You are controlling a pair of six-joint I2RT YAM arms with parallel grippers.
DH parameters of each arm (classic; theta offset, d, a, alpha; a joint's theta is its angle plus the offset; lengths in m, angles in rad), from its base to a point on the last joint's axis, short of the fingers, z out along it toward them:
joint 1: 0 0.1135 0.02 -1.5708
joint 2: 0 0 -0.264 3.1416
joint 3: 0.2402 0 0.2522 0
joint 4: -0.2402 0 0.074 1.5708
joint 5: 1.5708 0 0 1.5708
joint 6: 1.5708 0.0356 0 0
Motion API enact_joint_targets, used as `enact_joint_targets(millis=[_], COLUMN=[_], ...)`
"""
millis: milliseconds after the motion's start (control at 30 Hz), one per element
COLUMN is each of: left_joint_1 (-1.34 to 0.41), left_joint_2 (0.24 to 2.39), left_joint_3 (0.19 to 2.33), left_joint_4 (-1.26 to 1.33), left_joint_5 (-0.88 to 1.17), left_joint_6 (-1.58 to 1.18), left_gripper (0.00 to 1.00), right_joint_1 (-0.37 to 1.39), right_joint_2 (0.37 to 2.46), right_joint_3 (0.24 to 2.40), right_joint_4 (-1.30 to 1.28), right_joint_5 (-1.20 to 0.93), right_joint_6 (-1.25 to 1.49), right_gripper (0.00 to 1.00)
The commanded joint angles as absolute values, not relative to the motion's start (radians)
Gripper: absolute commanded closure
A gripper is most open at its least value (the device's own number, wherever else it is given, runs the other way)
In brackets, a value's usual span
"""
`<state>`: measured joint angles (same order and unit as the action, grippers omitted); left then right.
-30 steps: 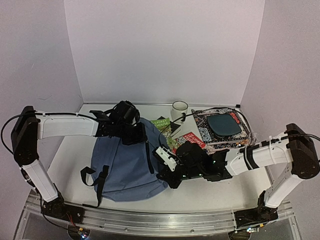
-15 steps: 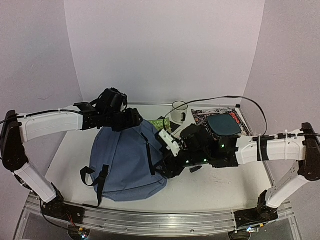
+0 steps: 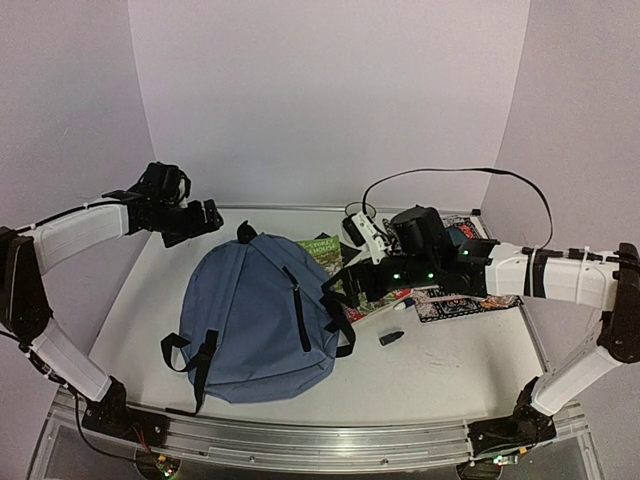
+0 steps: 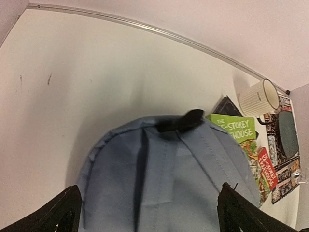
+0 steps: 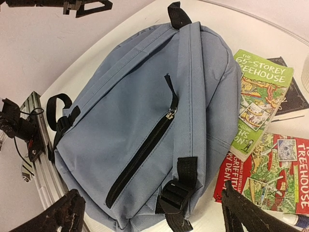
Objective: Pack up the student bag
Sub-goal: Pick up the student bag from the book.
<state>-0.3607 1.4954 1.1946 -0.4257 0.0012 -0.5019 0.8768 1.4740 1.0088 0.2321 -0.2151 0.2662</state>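
student bag (image 3: 258,318) slate-blue, flat on table, front zipper closed, black straps.

left arm (image 3: 85,225), right arm (image 3: 570,282): white shells, black joints | left tool (image 3: 203,217), right tool (image 3: 338,292): black | right wrist: green lights, black bands behind | cable (image 3: 450,171): black, looping | bases: black, on aluminium rail (image 3: 300,440)

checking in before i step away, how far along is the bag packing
Done: nothing visibly packed; the student bag lies flat, front zip shut. In hand: nothing, left gripper and right gripper both open, clear of it. Left: green book, red book and mug sit outside the bag.
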Motion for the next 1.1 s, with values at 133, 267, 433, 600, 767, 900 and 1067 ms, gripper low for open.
enact_joint_targets(millis=[133, 267, 433, 600, 767, 900, 1067], left_joint_1=[-0.135, -0.097, 0.002, 0.026, 0.027, 0.027, 0.026], left_joint_2=[1.665, 1.764, 1.877, 1.956, 2.055, 2.110, 2.101], left_joint_3=[1.223, 1.258, 1.277, 1.302, 1.347, 1.374, 1.385], left_joint_4=[-0.410, -0.408, -0.387, -0.386, -0.387, -0.395, -0.417], left_joint_5=[0.407, 0.474, 0.700, 0.860, 0.975, 1.063, 1.128], left_joint_6=[-0.214, -0.128, -0.090, -0.038, -0.018, -0.006, 0.022], left_gripper=[0.01, 0.01, 0.00, 0.01, 0.05, 0.14, 0.50], right_joint_1=[0.855, 0.848, 0.846, 0.847, 0.847, 0.847, 0.846], right_joint_2=[1.505, 1.528, 1.537, 1.528, 1.535, 1.545, 1.555], right_joint_3=[1.049, 1.069, 1.079, 1.048, 1.041, 1.054, 1.060], right_joint_4=[0.246, 0.248, 0.250, 0.275, 0.282, 0.282, 0.282], right_joint_5=[-0.263, -0.276, -0.282, -0.279, -0.283, -0.287, -0.295], right_joint_6=[0.311, 0.307, 0.310, 0.336, 0.348, 0.352, 0.362], right_gripper=[0.02, 0.02, 0.02, 0.02, 0.02, 0.02, 0.03])
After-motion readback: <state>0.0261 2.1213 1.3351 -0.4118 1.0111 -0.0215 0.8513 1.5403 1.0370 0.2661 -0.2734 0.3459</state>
